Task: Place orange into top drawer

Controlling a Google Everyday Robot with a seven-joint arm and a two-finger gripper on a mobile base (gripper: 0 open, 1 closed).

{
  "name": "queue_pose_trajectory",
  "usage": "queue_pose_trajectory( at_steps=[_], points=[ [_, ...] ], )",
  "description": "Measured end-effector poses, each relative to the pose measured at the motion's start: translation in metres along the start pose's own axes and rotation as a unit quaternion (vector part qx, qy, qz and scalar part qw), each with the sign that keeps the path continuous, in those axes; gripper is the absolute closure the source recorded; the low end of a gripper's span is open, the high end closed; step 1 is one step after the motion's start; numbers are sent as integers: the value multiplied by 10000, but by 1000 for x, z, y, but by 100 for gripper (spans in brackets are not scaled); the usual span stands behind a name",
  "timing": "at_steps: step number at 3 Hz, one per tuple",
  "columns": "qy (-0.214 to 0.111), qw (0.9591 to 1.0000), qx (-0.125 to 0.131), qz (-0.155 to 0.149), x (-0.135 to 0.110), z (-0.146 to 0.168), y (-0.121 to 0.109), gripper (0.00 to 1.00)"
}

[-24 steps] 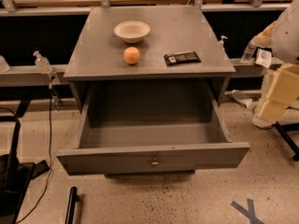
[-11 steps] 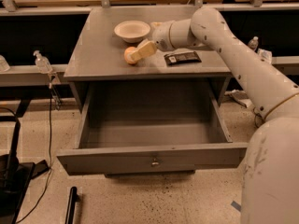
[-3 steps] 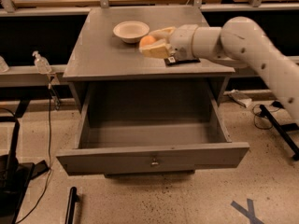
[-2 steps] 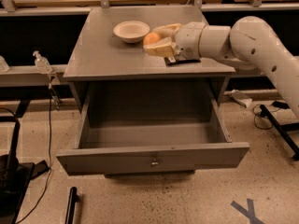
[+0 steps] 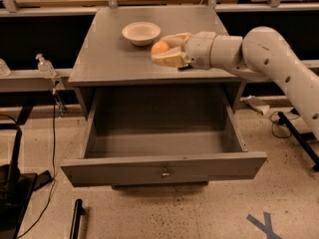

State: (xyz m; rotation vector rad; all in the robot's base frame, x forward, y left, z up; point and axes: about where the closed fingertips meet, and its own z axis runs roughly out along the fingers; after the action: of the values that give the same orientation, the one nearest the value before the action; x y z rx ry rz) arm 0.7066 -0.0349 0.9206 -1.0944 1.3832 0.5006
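The orange (image 5: 160,48) is a small round fruit held between the cream fingers of my gripper (image 5: 167,49), lifted just above the grey cabinet top (image 5: 109,54). The gripper is shut on the orange and reaches in from the right on a white arm (image 5: 264,54). The top drawer (image 5: 162,171) stands pulled fully open below and in front of the gripper, with a small metal knob (image 5: 164,172) at the centre of its front panel. Its inside is bare.
A shallow cream-white bowl (image 5: 141,33) sits on the cabinet top just left of and behind the gripper. A dark flat object lies mostly hidden under the arm. A clear bottle (image 5: 46,66) stands on the left shelf. Cables and black stands lie on the floor at left.
The gripper came in from the right, closed on the orange on the cabinet top and has lifted it; over the last second it has shifted slightly toward the open drawer with the orange.
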Motion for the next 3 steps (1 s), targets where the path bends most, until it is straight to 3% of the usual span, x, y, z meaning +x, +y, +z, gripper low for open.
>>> queue_pose_trajectory(
  at_steps=[1,2,3],
  points=[
    [-359,9984,-355,252,32,-7,31,100],
    [-273,9954,-834,377,70,-11,68,100],
    [268,9907,-1262,423,130,-13,98,100]
  ],
)
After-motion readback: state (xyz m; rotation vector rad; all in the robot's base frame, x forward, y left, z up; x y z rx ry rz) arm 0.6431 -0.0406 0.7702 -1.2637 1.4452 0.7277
